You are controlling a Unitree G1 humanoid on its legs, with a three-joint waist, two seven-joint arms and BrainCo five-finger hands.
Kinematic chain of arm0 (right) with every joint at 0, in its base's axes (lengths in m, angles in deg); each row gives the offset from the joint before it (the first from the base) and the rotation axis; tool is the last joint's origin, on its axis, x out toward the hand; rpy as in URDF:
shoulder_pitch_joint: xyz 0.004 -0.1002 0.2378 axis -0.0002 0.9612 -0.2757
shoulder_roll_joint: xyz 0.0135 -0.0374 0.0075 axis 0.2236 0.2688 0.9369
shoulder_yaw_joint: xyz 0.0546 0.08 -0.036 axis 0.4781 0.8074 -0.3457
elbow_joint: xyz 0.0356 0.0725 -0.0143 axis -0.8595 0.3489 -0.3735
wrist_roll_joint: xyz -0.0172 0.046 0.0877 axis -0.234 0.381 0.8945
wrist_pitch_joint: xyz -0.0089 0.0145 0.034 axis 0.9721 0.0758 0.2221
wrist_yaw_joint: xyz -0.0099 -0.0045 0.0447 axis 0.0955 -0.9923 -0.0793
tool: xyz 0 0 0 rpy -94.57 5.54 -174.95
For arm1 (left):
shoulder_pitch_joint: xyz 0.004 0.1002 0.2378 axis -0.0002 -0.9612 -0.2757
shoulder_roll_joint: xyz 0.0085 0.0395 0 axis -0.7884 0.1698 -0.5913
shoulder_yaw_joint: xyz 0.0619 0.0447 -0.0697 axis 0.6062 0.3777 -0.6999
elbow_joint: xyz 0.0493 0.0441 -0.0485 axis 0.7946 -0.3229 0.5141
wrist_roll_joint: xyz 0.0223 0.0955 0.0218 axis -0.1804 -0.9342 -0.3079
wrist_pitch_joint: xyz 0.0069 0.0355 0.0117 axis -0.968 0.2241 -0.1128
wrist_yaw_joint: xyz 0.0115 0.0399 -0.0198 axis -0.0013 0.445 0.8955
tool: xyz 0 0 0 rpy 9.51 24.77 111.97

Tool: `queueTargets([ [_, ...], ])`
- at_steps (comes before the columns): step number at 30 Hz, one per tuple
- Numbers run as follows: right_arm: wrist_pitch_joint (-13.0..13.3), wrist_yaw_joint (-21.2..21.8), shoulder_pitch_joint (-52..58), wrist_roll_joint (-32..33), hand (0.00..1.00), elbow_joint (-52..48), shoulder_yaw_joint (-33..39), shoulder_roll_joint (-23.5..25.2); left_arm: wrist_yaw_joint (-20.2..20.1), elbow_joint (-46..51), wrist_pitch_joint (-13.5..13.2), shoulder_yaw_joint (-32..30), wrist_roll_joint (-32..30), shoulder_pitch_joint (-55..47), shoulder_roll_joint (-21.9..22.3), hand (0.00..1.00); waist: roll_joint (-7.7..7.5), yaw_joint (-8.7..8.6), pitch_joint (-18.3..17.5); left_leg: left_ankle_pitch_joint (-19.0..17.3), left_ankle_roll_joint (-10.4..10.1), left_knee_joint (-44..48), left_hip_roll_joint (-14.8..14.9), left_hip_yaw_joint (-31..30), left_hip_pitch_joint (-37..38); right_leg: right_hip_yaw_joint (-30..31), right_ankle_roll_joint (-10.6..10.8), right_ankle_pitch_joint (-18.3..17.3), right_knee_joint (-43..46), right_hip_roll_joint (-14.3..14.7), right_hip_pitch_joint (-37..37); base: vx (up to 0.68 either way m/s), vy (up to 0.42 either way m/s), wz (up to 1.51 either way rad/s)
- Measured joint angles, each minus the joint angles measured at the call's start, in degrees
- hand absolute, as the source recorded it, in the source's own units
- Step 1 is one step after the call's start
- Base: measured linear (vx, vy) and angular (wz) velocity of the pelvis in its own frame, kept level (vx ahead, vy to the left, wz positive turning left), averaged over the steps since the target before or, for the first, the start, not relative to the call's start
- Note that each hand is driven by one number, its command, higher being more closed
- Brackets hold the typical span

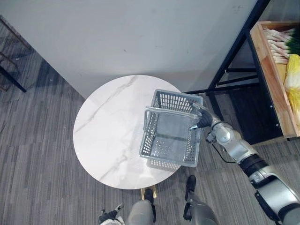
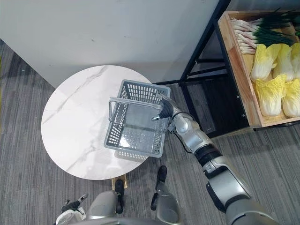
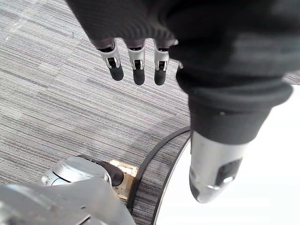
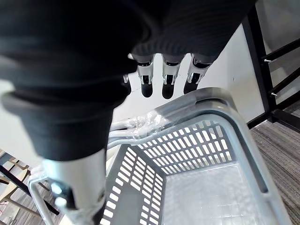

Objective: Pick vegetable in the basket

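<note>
Cut off: the crate (image 2: 239, 70) at upper right runs past the frame edge, so part of its load is out of sight.
Crate: pale yellow cabbages (image 2: 272, 79) lie side by side, with green onions (image 2: 262, 33) above them.
Basket (image 1: 176, 101): grey mesh, empty, at the right edge of the table (image 1: 108, 131).
Vegetables: all in the crate, well apart from the basket.
My right hand (image 1: 200, 119): fingers straight and loose above the basket's right rim, holding nothing.
My left hand (image 3: 136, 63): fingers loose, over carpet.

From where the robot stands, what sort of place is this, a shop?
Probably a mock grocery corner in a room with grey carpet: a wooden crate holds cabbages and green onions, and an empty grey shopping basket sits on a round marble-look table.
</note>
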Motion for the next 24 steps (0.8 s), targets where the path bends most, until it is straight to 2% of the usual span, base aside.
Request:
queueTargets([
  [6,-2.3,-0.2,-3.1,0.0,0.0,2.3,-0.2,2.2,-0.1,0.1,0.0,0.0,0.0,0.0,0.2,0.0,0.29,0.26,0.3,0.1,0.0,-0.1,-0.1,-0.1,-0.3,-0.1,-0.1,0.1,0.0,0.0,-0.3,0.0,0.0,0.0],
  [10,-3.8,-1.2,-4.1,-1.3,0.0,3.4,-0.7,2.6,-0.1,0.1,0.0,0.1,0.0,0.1,0.3,0.0,0.38,1.26,0.7,0.1,0.0,-0.1,-0.1,-0.6,-0.3,-0.5,-0.1,0.1,0.0,-0.1,0.0,0.0,0.002,0.04],
  [20,-4.0,-1.6,-8.9,-4.1,0.0,9.4,-2.1,4.3,-0.2,0.3,-0.4,0.5,0.1,0.1,0.9,0.0,0.65,2.22,2.7,0.3,0.2,0.1,-0.5,-1.2,-1.1,-1.1,-0.1,0.1,0.0,-0.5,-0.4,-0.01,0.002,0.04],
  [21,-4.0,-1.6,-9.2,-4.4,1.0,10.2,-2.1,4.3,-0.2,0.4,-0.4,0.6,0.1,0.5,1.1,0.0,0.91,2.6,2.9,0.3,0.2,0.0,-0.5,-1.2,-1.1,-1.2,-0.1,0.1,0.0,-0.5,-0.4,0.0,0.0,0.0],
  [24,-3.8,-1.4,-10.2,-5.5,1.0,11.5,-2.2,4.3,-0.2,0.5,-0.4,0.5,0.1,0.5,1.2,0.0,1.05,2.74,3.1,0.3,0.2,-0.1,-0.5,-1.4,-1.1,-1.4,-0.1,0.1,0.0,-0.5,-0.4,0.02,0.009,0.02],
])
